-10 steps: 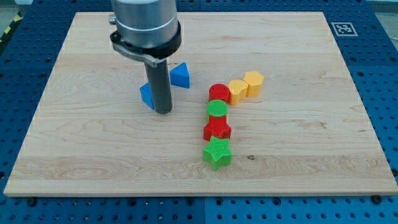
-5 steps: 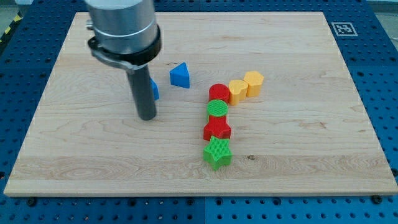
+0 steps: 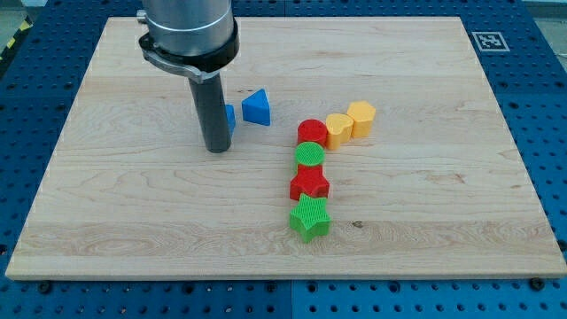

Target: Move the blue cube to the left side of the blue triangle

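Note:
The blue triangle point(image 3: 257, 108) lies on the wooden board point(image 3: 425, 195), left of centre towards the view's top. The blue cube point(image 3: 229, 119) sits just left of the triangle, mostly hidden behind my rod; only its right edge shows. My tip point(image 3: 216, 150) rests on the board right in front of the cube, on its lower-left side, touching or nearly touching it.
A chain of blocks runs right of centre: yellow block point(image 3: 361, 117), second yellow block point(image 3: 337, 129), red cylinder point(image 3: 311, 133), green cylinder point(image 3: 309, 157), red star point(image 3: 309, 184), green star point(image 3: 309, 217). A fiducial marker point(image 3: 489, 40) sits at the board's top right corner.
My rod swung left and then back right and up the view. The blue cube moved up and right, closer to the blue triangle's left side. The triangle and other blocks stayed put.

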Robot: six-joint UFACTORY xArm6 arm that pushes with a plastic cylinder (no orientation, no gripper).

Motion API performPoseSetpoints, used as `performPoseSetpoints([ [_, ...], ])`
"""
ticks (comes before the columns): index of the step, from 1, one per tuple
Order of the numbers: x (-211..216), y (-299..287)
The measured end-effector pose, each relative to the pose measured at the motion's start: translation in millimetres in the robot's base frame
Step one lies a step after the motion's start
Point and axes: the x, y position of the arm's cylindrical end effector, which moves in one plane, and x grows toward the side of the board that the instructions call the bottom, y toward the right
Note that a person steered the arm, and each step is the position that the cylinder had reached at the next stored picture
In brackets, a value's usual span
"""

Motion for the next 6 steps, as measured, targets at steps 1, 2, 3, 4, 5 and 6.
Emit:
performPoseSetpoints([
  [1,-1,-31],
  [2,-13,-13],
  [3,-21,1],
  [4,-20,1],
  [5,3,0],
  [6,28,26],
])
